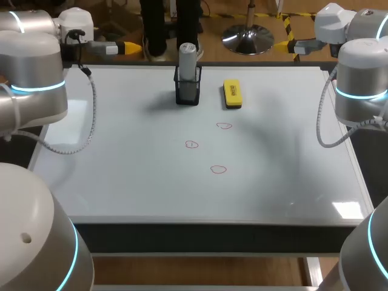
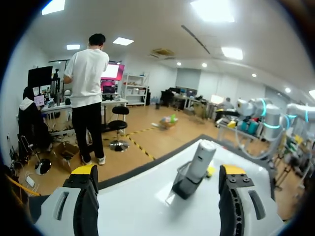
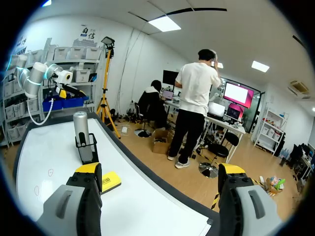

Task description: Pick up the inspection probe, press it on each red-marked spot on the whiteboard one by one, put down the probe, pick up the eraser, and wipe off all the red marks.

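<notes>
Probe: gray cyl. inspection probe [image 1: 188,56] stands upright in black mesh holder [image 1: 187,92] at far-middle of whiteboard [image 1: 121,182]. Top half sticks out above holder rim. Nothing touching it.
Eraser: yellow eraser [image 1: 232,94] lies flat on the board, just right of holder w/ a gap between them, long side running near-far.
Marks: 3 red marks [image 1: 191,144], small loops, mid-board, on the near side of holder and eraser. One below eraser [image 1: 224,126], one further left, and the nearest [image 1: 218,169] between those two left-right. All apart from each other, none wiped.
L gripper: L gripper [image 1: 124,47] off the far-left corner of the board, well apart from probe. In L wrist view [image 2: 157,172] fingers are spread wide w/ nothing between them. Probe and holder sit ahead of it, and a bit of eraser shows behind holder.
R gripper: R gripper [image 1: 292,43] off the far-right corner, well apart from eraser. In R wrist view [image 3: 160,169] fingers are also wide apart and hold nothing. Eraser is ahead by one fingertip, w/ holder and probe beyond it.
Cable: gray cable [image 1: 91,121] hangs from L arm over the board's left part.
</notes>
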`<state>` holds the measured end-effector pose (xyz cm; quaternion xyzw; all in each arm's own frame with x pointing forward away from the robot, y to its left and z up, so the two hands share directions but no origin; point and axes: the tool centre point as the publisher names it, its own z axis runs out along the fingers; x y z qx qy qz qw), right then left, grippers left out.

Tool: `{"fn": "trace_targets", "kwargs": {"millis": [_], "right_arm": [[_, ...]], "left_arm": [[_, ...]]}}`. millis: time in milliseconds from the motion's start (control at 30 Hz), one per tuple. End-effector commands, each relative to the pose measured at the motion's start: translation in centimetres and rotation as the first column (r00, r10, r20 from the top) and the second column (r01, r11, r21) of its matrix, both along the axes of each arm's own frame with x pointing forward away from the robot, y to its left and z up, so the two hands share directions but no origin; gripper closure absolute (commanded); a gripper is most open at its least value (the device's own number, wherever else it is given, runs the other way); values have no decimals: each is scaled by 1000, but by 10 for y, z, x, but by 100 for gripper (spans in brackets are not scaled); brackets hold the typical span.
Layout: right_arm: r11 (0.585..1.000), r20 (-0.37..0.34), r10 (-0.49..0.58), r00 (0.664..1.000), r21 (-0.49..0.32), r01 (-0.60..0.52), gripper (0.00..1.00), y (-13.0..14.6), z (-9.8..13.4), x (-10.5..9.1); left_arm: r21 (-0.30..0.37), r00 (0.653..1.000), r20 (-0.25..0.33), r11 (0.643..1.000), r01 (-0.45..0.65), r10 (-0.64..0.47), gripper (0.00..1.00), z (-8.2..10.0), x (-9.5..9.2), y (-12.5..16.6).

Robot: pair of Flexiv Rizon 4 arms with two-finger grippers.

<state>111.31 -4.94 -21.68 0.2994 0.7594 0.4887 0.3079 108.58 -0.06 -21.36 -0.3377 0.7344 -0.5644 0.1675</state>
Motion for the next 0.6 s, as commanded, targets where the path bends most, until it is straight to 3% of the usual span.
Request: {"fn": "trace_targets", "kwargs": {"millis": [33, 333, 600], "right_arm": [[1000, -1, 1, 1000, -1, -1, 0, 0, 0, 1], [1000, -1, 1, 1000, -1, -1, 0, 0, 0, 1], [1000, -1, 1, 1000, -1, -1, 0, 0, 0, 1]], "left_arm": [[0, 993, 16, 993, 120, -120, 0, -1, 2, -4], [3, 925, 56, 927, 375, -375, 0, 0, -5, -35], [8, 850, 75, 853, 522, -521, 0, -1, -10, -57]]}}
